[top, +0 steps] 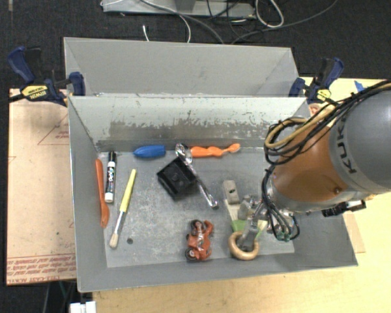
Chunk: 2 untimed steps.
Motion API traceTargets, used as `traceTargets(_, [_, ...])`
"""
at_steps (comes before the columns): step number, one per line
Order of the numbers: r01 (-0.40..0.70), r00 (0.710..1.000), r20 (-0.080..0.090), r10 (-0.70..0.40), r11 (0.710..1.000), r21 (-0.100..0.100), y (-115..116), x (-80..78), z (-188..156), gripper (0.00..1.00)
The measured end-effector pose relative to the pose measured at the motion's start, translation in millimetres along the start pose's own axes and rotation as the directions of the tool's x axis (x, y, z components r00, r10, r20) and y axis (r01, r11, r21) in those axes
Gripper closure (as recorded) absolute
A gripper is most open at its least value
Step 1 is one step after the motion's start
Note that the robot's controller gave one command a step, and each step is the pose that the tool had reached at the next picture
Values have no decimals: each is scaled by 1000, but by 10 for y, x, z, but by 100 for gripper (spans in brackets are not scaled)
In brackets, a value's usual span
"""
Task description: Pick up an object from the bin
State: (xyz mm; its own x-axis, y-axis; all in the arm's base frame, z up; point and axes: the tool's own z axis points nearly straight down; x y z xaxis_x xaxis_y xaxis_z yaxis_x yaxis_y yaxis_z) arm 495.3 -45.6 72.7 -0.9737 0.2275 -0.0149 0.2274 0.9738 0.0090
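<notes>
Bright, even light from above; the grey metal bin (182,70) shows pale sheen on its back wall; shadows faint.

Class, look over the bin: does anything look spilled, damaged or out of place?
Nothing stands out: nothing looks spilled or broken in the grey metal bin; the tool is down at a tan wooden ring.
</notes>
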Motion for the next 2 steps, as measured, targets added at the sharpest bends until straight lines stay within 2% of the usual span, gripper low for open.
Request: traceTargets(2, [3,1000,-8,-3,1000,0,4,15,-495,100])
